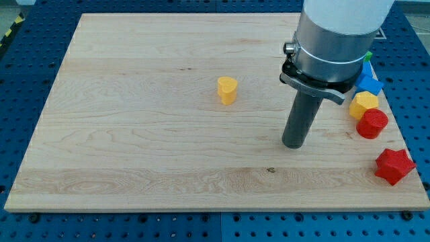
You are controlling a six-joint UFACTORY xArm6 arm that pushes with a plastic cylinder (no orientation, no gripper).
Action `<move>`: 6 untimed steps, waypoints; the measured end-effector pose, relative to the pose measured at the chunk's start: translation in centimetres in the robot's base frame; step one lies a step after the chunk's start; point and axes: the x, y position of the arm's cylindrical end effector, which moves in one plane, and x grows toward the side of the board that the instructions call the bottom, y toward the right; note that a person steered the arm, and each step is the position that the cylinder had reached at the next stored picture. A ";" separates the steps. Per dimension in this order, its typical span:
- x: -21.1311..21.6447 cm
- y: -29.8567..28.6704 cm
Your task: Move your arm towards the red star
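A robotics lab: a wooden board lies on a blue perforated mounting table.

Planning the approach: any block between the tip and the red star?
Nothing visible. My tip sits to the view's left of the red star, bare board between. The red cylinder and yellow block lie above that line.

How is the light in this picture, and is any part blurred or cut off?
Camera view: even, soft light, only faint shadows beside the yellow heart block and my tip; no strong glare on the wooden board; the red star is sharp; the arm's upper part is cut off at the view's top.
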 end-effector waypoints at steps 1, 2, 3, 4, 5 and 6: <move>0.1 0.3; 0.3 1.4; 1.0 3.5; 1.0 5.6; 1.0 7.3; 1.0 7.3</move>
